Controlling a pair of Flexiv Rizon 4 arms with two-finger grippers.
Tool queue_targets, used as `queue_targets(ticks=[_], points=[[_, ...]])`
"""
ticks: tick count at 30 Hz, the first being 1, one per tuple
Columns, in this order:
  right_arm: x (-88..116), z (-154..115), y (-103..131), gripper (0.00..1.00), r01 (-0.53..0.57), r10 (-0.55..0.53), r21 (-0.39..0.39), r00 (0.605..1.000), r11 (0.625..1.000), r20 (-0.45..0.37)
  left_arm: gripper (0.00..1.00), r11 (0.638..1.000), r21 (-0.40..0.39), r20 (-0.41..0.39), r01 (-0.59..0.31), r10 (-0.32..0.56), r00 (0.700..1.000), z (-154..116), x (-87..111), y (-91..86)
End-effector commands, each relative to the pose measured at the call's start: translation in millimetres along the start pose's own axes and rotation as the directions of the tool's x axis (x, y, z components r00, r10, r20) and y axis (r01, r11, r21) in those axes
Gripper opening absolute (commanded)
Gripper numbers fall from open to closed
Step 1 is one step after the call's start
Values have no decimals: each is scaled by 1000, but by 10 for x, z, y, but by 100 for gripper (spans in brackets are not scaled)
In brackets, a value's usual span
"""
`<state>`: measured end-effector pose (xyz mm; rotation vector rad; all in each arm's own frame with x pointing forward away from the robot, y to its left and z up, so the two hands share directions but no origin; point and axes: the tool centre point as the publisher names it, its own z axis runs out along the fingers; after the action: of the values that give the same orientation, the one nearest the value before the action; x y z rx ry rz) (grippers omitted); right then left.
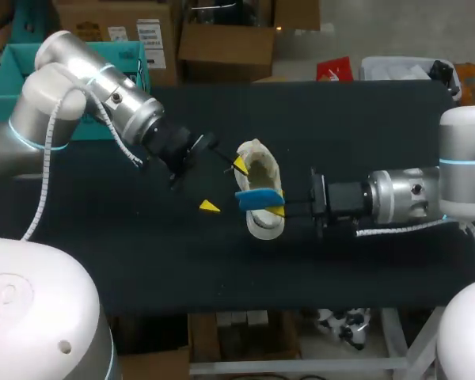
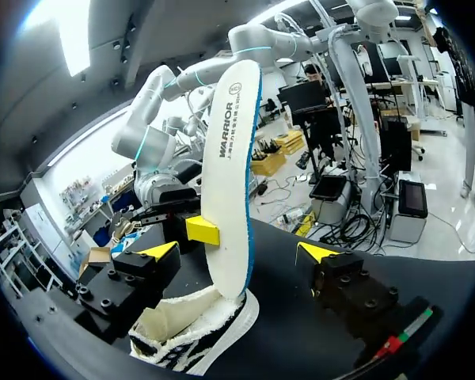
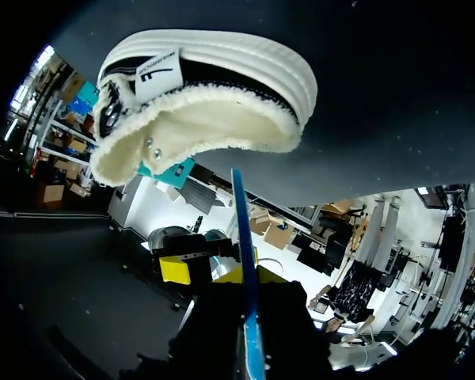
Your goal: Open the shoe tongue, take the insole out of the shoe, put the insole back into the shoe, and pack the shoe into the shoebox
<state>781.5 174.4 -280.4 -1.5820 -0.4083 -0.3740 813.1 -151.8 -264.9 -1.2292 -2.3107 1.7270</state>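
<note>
A cream, fleece-lined shoe (image 1: 261,170) lies mid-table on the black cloth. My right gripper (image 1: 280,207), coming in from the right, is shut on a blue-edged insole (image 1: 257,198) that crosses the shoe's opening. In the left wrist view the insole (image 2: 231,158) stands upright, its lower end at the shoe's (image 2: 186,332) collar. My left gripper (image 1: 224,186) is open wide beside the shoe, one finger on each side of the insole without touching it. In the right wrist view the insole's thin blue edge (image 3: 243,237) runs out from my right gripper (image 3: 245,279) toward the shoe (image 3: 206,103).
The black table cloth (image 1: 142,261) spreads out on all sides of the shoe. A teal crate (image 1: 8,75) stands at the back left corner behind my left arm.
</note>
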Motion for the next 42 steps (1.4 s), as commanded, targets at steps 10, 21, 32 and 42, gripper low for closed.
queue_targets(ticks=[10,21,32,42], points=[[-40,-4,74,0,12,-12,5,999,1000,-43,78,998,56,491,2,-29,871,182,-24,58],[-16,-23,77,0,24,-24,13,998,1000,-50,48,996,85,463,31,-67,884,368,-149,136],[9,-56,84,0,23,-22,12,998,1000,-53,9,995,97,432,32,-71,899,454,-159,132],[34,-65,95,100,31,-30,7,998,1000,-59,0,997,75,388,-6,-23,921,483,-158,153]])
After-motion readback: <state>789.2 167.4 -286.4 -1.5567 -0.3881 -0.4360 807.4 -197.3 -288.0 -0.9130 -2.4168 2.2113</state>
